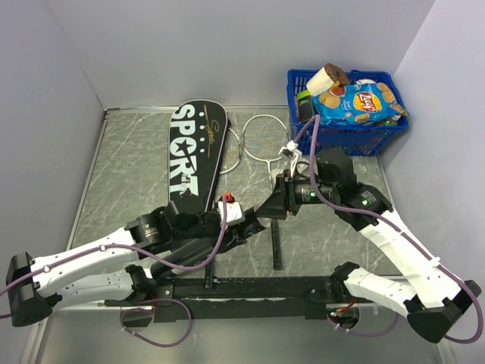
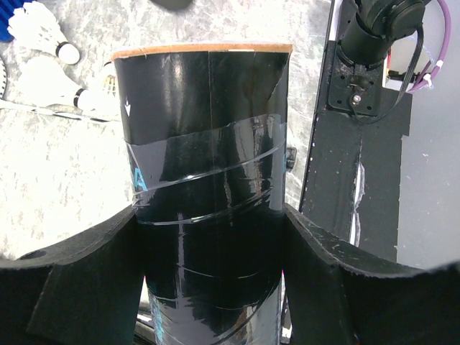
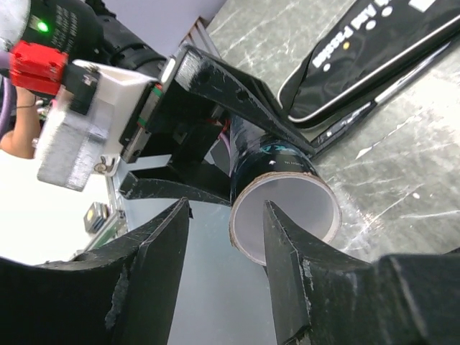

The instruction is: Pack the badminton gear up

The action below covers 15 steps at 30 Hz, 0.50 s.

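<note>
My left gripper (image 1: 246,226) (image 2: 212,215) is shut on the long black tube with teal print (image 2: 208,108) and holds it off the table, open end towards the right arm. My right gripper (image 1: 271,206) (image 3: 226,208) is open and empty right at the tube's white-lined mouth (image 3: 287,208), with one finger across it. The black "SPORT" cover (image 1: 193,159) (image 3: 374,50) lies flat on the left. Two silver-headed rackets (image 1: 265,136) lie beside it, and one black handle (image 1: 276,243) runs towards the near edge. Three white shuttlecocks (image 2: 43,29) lie on the table beyond the tube.
A blue plastic basket (image 1: 348,138) of snack packets stands at the back right corner. The black base rail (image 1: 250,288) runs along the near edge. Grey walls close in the table at the left, back and right.
</note>
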Each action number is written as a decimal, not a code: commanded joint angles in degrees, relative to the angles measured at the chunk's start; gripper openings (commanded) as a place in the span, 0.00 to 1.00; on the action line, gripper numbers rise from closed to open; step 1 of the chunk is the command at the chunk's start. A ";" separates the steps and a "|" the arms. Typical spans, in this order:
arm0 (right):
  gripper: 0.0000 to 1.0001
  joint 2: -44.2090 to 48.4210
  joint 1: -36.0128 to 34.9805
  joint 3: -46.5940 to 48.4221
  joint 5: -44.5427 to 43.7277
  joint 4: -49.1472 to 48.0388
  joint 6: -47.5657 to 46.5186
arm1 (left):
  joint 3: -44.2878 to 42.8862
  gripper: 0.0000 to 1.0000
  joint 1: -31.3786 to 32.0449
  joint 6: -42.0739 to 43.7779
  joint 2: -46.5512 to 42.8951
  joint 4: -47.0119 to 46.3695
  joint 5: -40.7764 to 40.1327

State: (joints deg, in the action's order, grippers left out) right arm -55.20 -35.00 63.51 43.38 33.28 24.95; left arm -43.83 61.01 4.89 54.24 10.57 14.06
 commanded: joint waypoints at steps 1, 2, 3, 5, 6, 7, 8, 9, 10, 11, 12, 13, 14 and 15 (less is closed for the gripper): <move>0.52 0.01 -1.47 -1.28 0.40 -2.78 1.24 | 0.77 0.44 0.42 -2.51 -1.59 -3.54 -0.44; 0.52 0.00 -1.64 -1.71 0.39 -2.87 1.50 | 0.94 0.44 0.42 -2.60 -1.77 -3.62 -0.53; 0.51 0.00 -1.82 -1.89 0.31 -3.04 1.59 | 1.03 0.44 0.42 -2.69 -2.03 -3.71 -0.62; 0.50 0.00 -2.35 -2.24 0.22 -3.30 1.86 | 1.21 0.44 0.42 -2.69 -2.12 -3.89 -0.97; 0.49 -0.08 -2.52 -2.25 0.04 -3.48 1.94 | 1.29 0.45 0.42 -2.77 -2.12 -3.71 -0.97; 0.49 -0.17 -2.53 -2.42 -0.04 -3.57 2.12 | 1.30 0.45 0.42 -2.69 -2.12 -3.71 -0.97; 0.48 -0.17 -2.96 -2.60 -0.05 -3.74 2.21 | 1.21 0.45 0.42 -2.60 -1.86 -3.63 -1.23; 0.47 -0.35 -2.96 -2.68 0.04 -3.92 2.30 | 1.21 0.45 0.42 -2.60 -1.94 -3.54 -1.32; 0.46 -0.52 -3.23 -2.86 0.13 -4.10 2.47 | 1.12 0.45 0.42 -2.60 -1.86 -3.45 -1.41; 0.42 -0.52 -3.49 -2.86 0.13 -4.18 2.56 | 1.12 0.45 0.42 -2.51 -1.77 -3.27 -1.58; 0.39 -0.52 -3.67 -2.95 0.13 -4.45 2.65 | 1.12 0.45 0.42 -2.51 -1.77 -3.36 -1.76; 0.37 -0.61 -3.84 -2.95 0.04 -4.45 2.82 | 1.21 0.45 0.42 -2.51 -1.77 -3.36 -1.85; 0.34 -0.52 -3.93 -2.95 0.04 -4.62 2.91 | 1.21 0.45 0.42 -2.51 -1.85 -3.36 -1.94; 0.34 -0.70 -4.11 -2.95 0.04 -4.71 2.91 | 1.29 0.45 0.42 -2.51 -2.03 -3.45 -2.37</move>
State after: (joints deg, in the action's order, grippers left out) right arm -55.75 -38.20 61.34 43.09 31.86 27.07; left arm -42.74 61.10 4.84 53.30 9.32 12.64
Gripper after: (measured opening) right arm 0.356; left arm 0.686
